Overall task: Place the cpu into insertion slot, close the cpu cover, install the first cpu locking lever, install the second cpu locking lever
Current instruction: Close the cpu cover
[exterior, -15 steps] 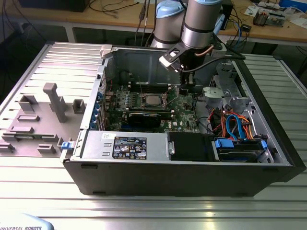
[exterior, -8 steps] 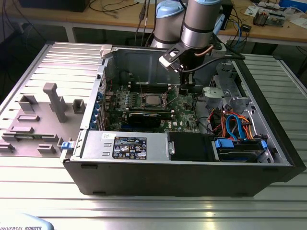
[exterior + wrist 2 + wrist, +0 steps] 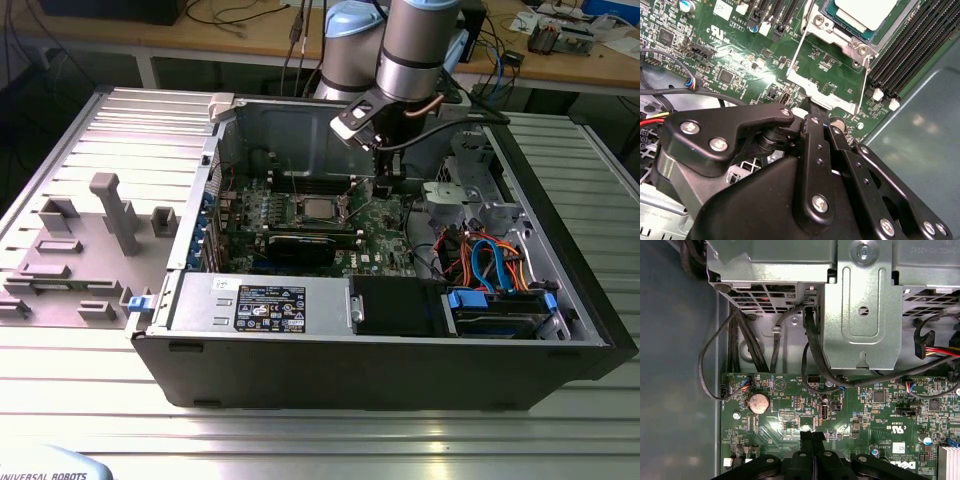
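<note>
The cpu [image 3: 318, 208] [image 3: 867, 12], a flat square chip with a silver-grey top, lies in the insertion slot [image 3: 840, 37] among the green circuitry. The cpu cover [image 3: 816, 91], a thin silvery frame with a cut-out centre, is swung open away from the chip, and green board shows through it. Thin rails run along both sides of the cover. My gripper [image 3: 821, 122] [image 3: 812, 436] [image 3: 385, 190] is shut with nothing between its fingers. Its tips sit right at the cover's free edge, beside the socket on the exterior view's right.
The computer case lies open on a ribbed metal table [image 3: 300, 440]. A black graphics card [image 3: 300, 245] sits in front of the socket, with memory slots [image 3: 910, 55] beside it. A metal drive bracket [image 3: 862, 315], black cables [image 3: 740, 340] and a coin cell [image 3: 759, 403] are close to the gripper.
</note>
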Motion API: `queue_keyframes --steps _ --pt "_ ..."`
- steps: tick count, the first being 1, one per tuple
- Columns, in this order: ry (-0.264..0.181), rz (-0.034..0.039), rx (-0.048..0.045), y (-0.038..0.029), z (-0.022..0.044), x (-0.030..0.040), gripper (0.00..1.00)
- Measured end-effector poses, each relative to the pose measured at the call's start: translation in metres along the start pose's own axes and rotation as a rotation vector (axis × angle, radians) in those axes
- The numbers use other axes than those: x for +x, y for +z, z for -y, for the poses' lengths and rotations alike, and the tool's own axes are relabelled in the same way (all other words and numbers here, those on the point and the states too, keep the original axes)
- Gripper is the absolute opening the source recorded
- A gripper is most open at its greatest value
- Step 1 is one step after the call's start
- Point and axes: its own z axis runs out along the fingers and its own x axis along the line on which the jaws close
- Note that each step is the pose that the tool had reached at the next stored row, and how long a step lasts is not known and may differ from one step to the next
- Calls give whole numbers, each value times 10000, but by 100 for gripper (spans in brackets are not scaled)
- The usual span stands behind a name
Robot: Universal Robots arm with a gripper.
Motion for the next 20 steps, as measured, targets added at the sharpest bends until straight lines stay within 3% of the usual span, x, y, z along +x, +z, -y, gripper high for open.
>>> queue_keyframes --steps 20 --pt "0 0 0 -12 47 1 11"
